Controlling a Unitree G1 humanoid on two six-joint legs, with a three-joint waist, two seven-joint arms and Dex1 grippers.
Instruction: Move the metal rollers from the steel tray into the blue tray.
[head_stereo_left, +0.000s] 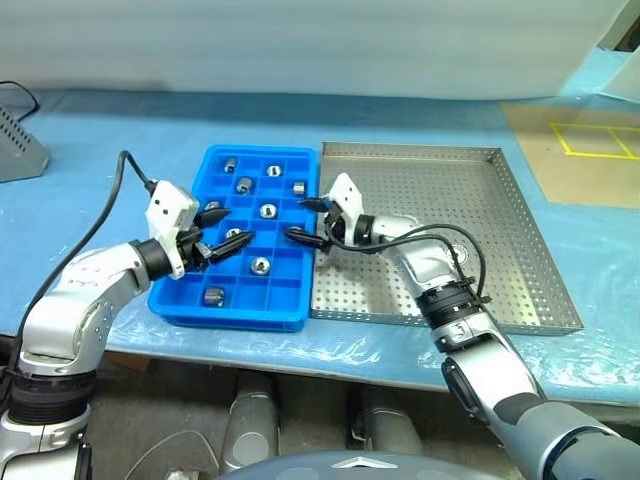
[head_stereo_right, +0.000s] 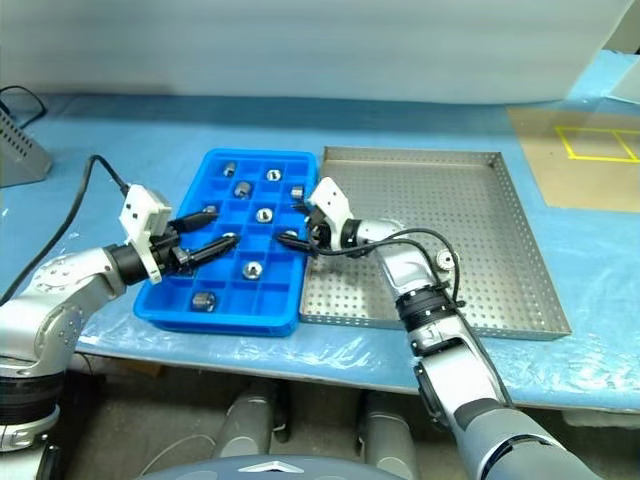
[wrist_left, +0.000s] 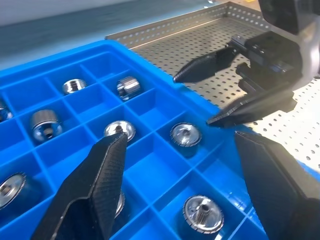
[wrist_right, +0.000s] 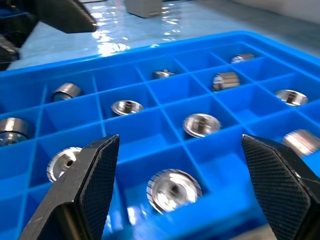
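Over the blue tray (head_stereo_left: 240, 300): both grippers hang, each holding nothing.
Right gripper (head_stereo_left: 305, 219): fingers wide apart, at the tray's edge next to the steel tray (head_stereo_left: 520, 230).
Left gripper (head_stereo_left: 225, 230): fingers apart, over the tray's other side.
Metal rollers (head_stereo_left: 260, 265): sitting in the blue tray's little squares.
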